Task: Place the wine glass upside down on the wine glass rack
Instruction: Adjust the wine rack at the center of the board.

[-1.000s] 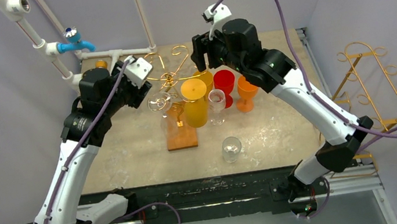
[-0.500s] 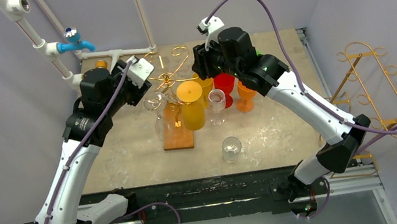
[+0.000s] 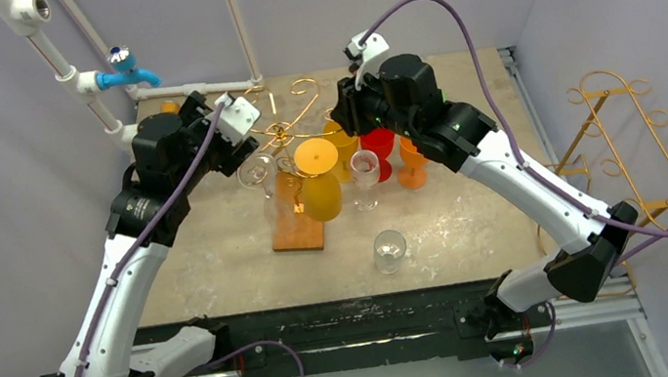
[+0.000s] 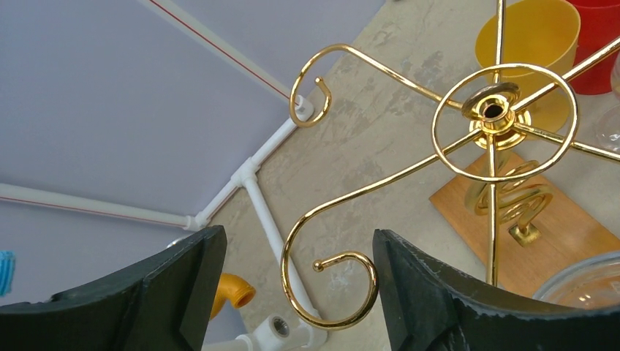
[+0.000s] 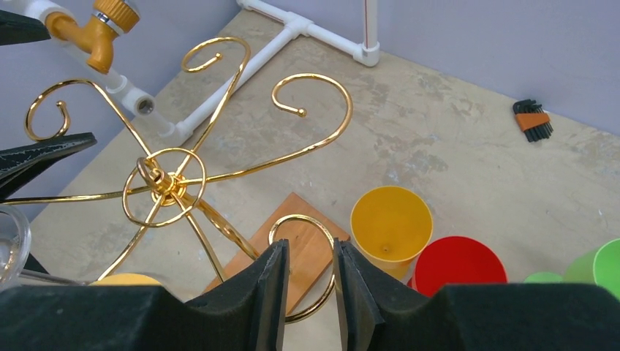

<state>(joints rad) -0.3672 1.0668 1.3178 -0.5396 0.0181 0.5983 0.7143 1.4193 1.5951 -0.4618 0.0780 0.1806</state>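
Top external, one tabletop rack (image 3: pixel 283 134), one red cup (image 3: pixel 379 138)

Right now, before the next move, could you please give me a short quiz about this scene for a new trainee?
1. True or false: the left tool is open.
2. The gold rack stands on: A) a wooden board; B) a plate; C) a tray.
3. Fill in: the glass standing alone near the front of the table is not coloured but ___.
Key: 1 true; 2 A; 3 clear.
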